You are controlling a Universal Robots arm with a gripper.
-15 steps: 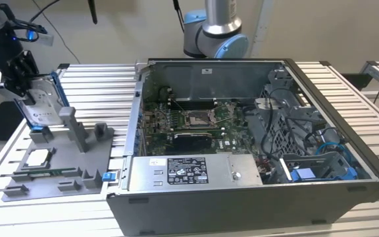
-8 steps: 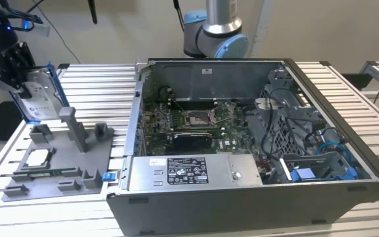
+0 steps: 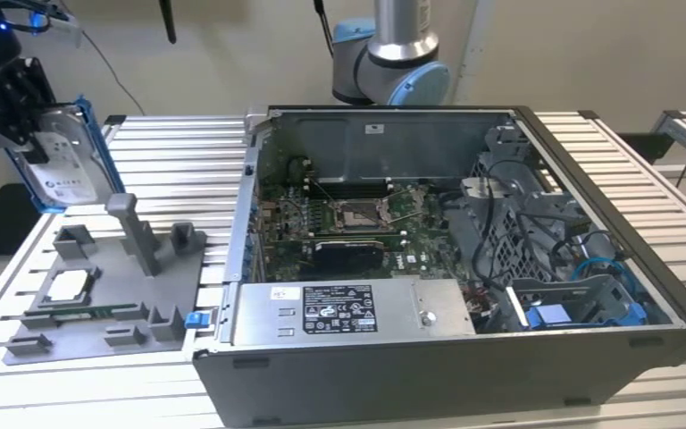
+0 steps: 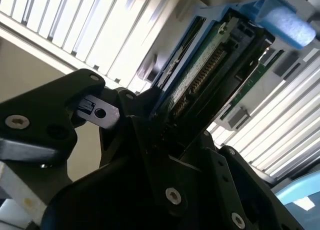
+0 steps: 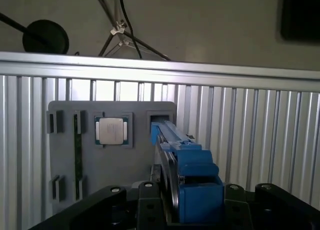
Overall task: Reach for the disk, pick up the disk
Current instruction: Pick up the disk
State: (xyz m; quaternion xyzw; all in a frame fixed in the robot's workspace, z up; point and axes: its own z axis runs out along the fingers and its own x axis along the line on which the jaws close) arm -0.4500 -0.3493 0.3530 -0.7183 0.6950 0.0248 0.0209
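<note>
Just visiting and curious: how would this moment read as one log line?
gripper: shut on the disk | disk: held on edge in the air, apart from grey fixture | pick-up: done

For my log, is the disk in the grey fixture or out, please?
Out: the gripper holds the disk on edge, clear of the fixture.

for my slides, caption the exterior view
Gripper holds the hard disk in its blue caddy aloft, beside the open computer case.

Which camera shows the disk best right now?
The exterior view: the disk shows its labelled face and blue caddy, held up by the gripper. The second wrist view shows its connector edge; the first wrist view shows the caddy edge-on.
</note>
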